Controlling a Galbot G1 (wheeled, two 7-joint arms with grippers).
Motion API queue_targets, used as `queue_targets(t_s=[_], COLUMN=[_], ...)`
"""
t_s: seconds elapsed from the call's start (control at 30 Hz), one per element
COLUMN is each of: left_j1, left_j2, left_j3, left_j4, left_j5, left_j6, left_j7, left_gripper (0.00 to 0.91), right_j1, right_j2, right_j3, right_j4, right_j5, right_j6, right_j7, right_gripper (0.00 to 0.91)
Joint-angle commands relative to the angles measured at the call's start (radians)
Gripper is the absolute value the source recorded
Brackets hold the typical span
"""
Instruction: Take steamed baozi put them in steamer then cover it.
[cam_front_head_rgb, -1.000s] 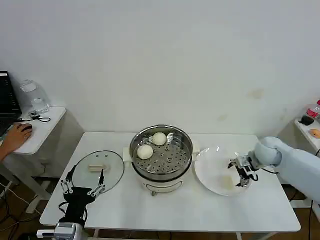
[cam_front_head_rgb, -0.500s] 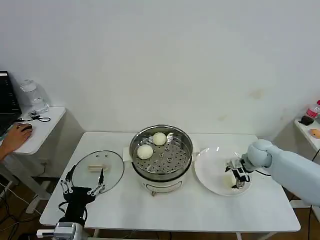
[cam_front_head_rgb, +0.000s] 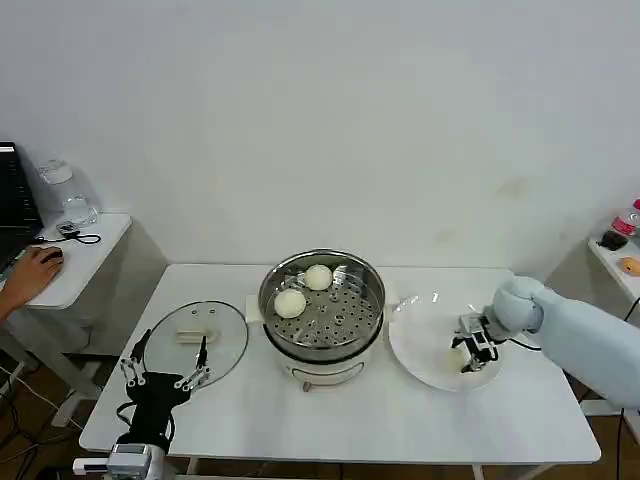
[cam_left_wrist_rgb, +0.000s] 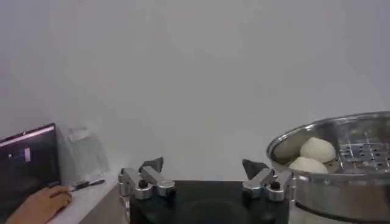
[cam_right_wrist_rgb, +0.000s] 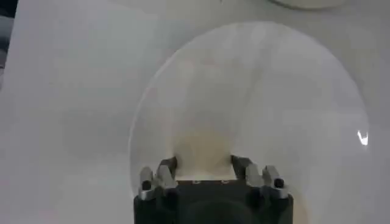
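Left end effector (cam_front_head_rgb: 165, 378) parked at counter's (cam_front_head_rgb: 330, 420) near left edge, fingers spread wide, empty. Cover (cam_front_head_rgb: 196, 342) flat just behind it. Right end effector (cam_front_head_rgb: 468, 350) over plate (cam_front_head_rgb: 420, 325) on the right side, fingers closed around a baozi (cam_right_wrist_rgb: 204, 155). Steamer (cam_front_head_rgb: 322, 305) mid-counter holds two baozi (cam_front_head_rgb: 290, 302) at its far-left rim. Buns likely soft, light: grip the sides gently.
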Motion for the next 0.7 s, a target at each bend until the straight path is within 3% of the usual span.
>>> queue_targets(t_s=[0.03, 0.33, 0.47, 0.7], left_j1=[-0.001, -0.003, -0.009, -0.009], left_j2=[0.004, 0.011, 0.017, 0.018], left_j3=[-0.003, -0.009, -0.016, -0.025], left_j4=[-0.006, -0.013, -0.013, -0.023], left_j5=[-0.003, -0.013, -0.022, -0.031], left_j6=[0.001, 0.003, 0.006, 0.007], left_j7=[-0.001, -0.001, -0.002, -0.002], left_gripper=[0.907, 0.907, 0.907, 0.907], right_j1=[0.187, 0.495, 0.66, 0.771], right_j2=[-0.035, 0.034, 0.139, 0.305], right_j3=[-0.042, -0.168, -0.238, -0.271], right_j4=[0.03, -0.017, -0.065, -0.137], right_j5=[0.063, 0.165, 0.214, 0.282], right_j6=[0.009, 0.021, 0.027, 0.019], right_j7=[-0.041, -0.052, -0.052, -0.044], right_gripper=[0.625, 0.625, 0.625, 0.635])
